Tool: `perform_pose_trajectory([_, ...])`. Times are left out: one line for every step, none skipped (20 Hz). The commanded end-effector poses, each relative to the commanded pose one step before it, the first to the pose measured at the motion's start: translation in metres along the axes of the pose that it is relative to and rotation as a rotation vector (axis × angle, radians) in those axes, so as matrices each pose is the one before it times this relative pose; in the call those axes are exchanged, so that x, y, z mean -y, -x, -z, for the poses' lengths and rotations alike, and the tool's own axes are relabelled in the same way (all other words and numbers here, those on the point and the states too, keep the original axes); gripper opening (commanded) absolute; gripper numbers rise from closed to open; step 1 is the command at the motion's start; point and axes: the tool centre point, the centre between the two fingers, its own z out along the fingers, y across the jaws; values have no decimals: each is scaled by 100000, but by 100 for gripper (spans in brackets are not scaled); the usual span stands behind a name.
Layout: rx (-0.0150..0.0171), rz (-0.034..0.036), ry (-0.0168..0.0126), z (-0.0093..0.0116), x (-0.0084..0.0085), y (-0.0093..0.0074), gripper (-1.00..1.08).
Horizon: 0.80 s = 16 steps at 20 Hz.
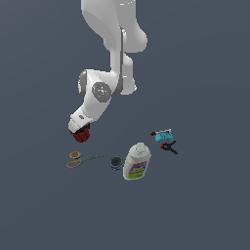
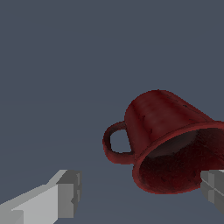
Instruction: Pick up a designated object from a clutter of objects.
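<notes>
The designated object, a dark red ribbed mug (image 1: 82, 135), sits at the exterior view's left of the clutter of objects, right under the arm's hand. In the wrist view the mug (image 2: 162, 122) appears tilted, its dark inside facing the camera and its handle to one side. My gripper (image 2: 140, 192) is open and wide. One grey finger (image 2: 63, 194) stands clear of the handle side, and the other finger (image 2: 214, 188) overlaps the mug's rim. In the exterior view the gripper (image 1: 79, 130) is mostly hidden by the hand and the mug.
Orange-handled scissors (image 1: 83, 159) lie just in front of the mug. A small dark can (image 1: 116, 162), a white bottle (image 1: 136, 162) with a colourful label, a light-blue object and a black clamp (image 1: 165, 139) lie further to the exterior view's right on the grey floor.
</notes>
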Motion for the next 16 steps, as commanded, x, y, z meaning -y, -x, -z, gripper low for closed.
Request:
perform_pose_trajectory([-17,8,37,-106,-9,8,108])
perform_pose_trajectory([9,48,5,-164,3,-3,108])
perform_pose_trajectory([11,68,6,-229,6,-4,108])
perform_pose_trajectory([7,69,2,-295,9,5,108])
perform_pose_trajectory([5,84,-1,-361,14,8,108])
perform_pose_trajectory([0,97,-6,-409,21,10,108])
perform_pose_trajectory([-5,109,-11,-361,24,1,108])
perform_pose_trajectory([-6,68,-10,-294,21,12,108])
perform_pose_trajectory([-8,68,-12,-229,19,3,108])
perform_pose_trajectory([-6,48,-9,-163,14,3,108])
perform_pose_trajectory([0,0,0,-95,8,15,108])
perform_pose_trajectory([0,0,0,-32,3,5,108])
perform_pose_trajectory([0,0,0,0,0,0,-100])
perform_pose_trajectory([0,0,0,0,0,0,-100])
perform_pose_trajectory([0,0,0,0,0,0,-100])
perform_pose_trajectory([0,0,0,0,0,0,-100])
